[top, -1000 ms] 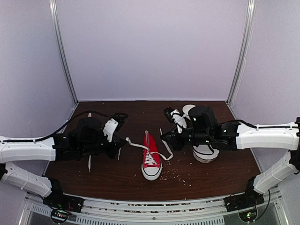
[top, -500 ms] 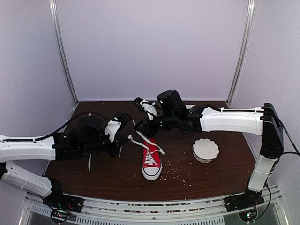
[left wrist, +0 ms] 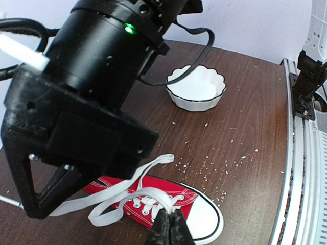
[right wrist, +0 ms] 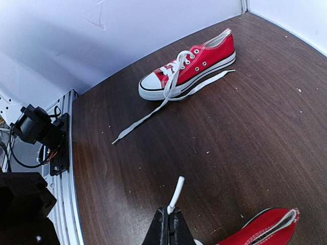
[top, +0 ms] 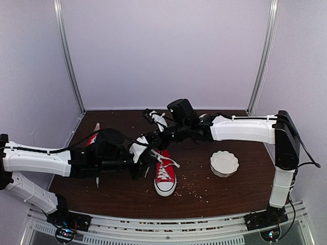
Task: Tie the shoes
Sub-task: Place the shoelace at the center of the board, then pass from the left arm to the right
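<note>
One red shoe (top: 165, 176) with a white toe cap lies toe-forward mid-table. Its white laces (top: 166, 158) cross over the tongue. My left gripper (top: 149, 162) is shut on a lace loop (left wrist: 135, 196) right above that shoe (left wrist: 204, 217). My right gripper (top: 153, 141) has reached across to the left side of the shoe and is shut on a lace tip (right wrist: 175, 194). The right wrist body (left wrist: 92, 87) fills the upper left of the left wrist view. The second shoe (top: 91, 139) lies at the left behind my left arm, with a loose lace (right wrist: 148, 118) trailing from it (right wrist: 191, 64).
A white scalloped bowl (top: 224, 163) sits right of the shoe, also visible as the bowl (left wrist: 196, 89) in the left wrist view. Pale crumbs (top: 193, 191) are scattered in front. White walls and metal posts (top: 263, 56) enclose the table; a rail (top: 179, 227) runs along the near edge.
My right arm swung from the right side across the shoe to its left with the lace end, uncovering the bowl. My left arm moved right to the shoe, uncovering the second shoe.
</note>
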Action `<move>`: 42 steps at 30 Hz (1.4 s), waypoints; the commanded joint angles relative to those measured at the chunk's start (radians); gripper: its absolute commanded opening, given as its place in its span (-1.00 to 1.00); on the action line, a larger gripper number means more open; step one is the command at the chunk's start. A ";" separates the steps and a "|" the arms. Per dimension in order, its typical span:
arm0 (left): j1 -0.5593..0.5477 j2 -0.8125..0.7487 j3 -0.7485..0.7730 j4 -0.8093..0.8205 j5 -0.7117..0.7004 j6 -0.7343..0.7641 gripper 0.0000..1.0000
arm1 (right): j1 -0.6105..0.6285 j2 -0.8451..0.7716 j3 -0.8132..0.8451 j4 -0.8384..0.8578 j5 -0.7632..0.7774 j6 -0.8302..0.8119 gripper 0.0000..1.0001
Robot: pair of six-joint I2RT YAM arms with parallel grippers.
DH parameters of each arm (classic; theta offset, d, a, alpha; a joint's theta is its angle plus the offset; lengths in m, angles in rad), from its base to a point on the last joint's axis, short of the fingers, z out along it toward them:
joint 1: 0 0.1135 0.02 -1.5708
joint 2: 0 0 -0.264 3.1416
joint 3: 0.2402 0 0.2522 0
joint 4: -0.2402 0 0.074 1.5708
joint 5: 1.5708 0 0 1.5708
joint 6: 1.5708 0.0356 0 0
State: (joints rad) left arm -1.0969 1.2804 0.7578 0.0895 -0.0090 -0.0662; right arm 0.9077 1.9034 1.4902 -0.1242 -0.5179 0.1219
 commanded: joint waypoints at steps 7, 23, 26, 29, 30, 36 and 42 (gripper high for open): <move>0.002 0.031 -0.012 0.095 0.034 0.003 -1.00 | 0.026 0.090 0.122 -0.102 -0.126 -0.047 -0.29; 0.047 0.021 -0.067 0.155 0.006 -0.032 -1.00 | -0.036 -0.340 -0.444 0.134 -0.110 -0.238 0.05; 0.050 0.027 -0.069 0.167 0.026 -0.034 -1.00 | -0.011 -0.348 -0.522 0.270 -0.143 -0.307 0.02; 0.056 0.031 -0.073 0.171 0.026 -0.034 -1.00 | -0.004 -0.329 -0.519 0.252 -0.162 -0.373 -0.04; 0.058 0.031 -0.073 0.171 0.026 -0.034 -1.00 | -0.004 -0.325 -0.527 0.275 -0.176 -0.376 -0.05; 0.066 0.018 -0.082 0.183 0.054 -0.033 -1.00 | 0.017 -0.267 -0.532 0.359 -0.131 -0.420 -0.07; 0.069 -0.012 -0.099 0.197 0.059 -0.028 -1.00 | 0.017 -0.176 -0.492 0.439 -0.168 -0.377 -0.09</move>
State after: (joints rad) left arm -1.0348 1.2991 0.6727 0.2199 0.0277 -0.0917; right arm 0.9199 1.6798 0.9665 0.2203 -0.6636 -0.2695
